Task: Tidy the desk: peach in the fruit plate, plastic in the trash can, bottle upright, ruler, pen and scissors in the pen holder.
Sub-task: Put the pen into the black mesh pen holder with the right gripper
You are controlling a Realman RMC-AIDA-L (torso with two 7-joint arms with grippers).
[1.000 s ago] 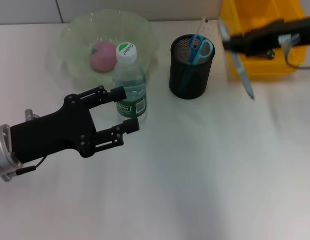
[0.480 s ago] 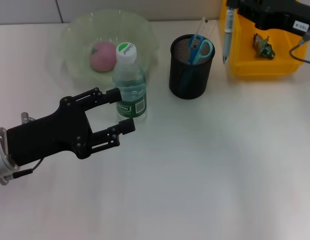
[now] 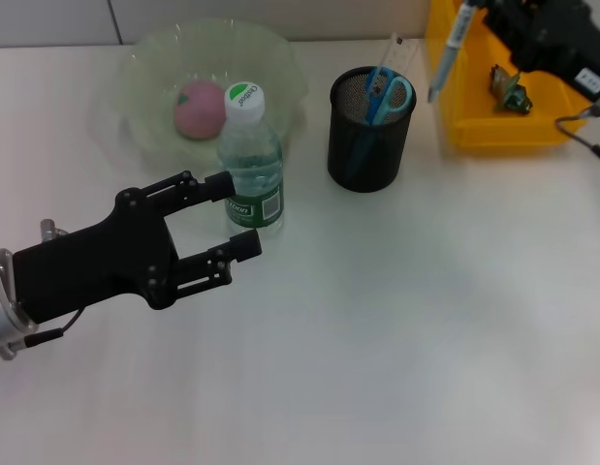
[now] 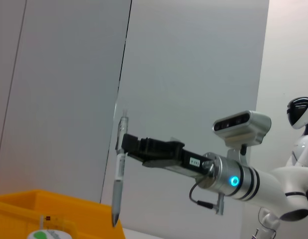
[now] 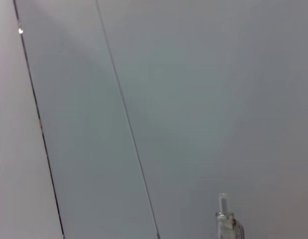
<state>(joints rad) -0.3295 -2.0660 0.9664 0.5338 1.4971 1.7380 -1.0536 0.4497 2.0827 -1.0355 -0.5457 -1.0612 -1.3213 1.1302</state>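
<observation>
Since half a second ago my right gripper has shifted slightly toward the far right of the desk, and the pen it carries has gone from hanging nearly straight down to a slant. The left gripper has not moved in that time.

The pen is pinched by its upper end in the right gripper's closed fingers. In the head view its long axis runs from the gripper down and toward the pen holder, tip lowermost, over the near-left corner of the yellow bin. The left wrist view shows the same pen almost vertical, tip down, above the bin's rim.

The pen holder stands just left of the bin and already contains the scissors (blue handles up) and a clear ruler leaning out toward the bin. The pen tip is beside the holder's opening, not over it.

The left gripper is held well above the desk, jaws apart, one fingertip just beside the bottle, not gripping it. The bottle stands upright, cap on, at the near rim of the fruit plate, which holds the peach. A small scrap of plastic lies inside the bin.
</observation>
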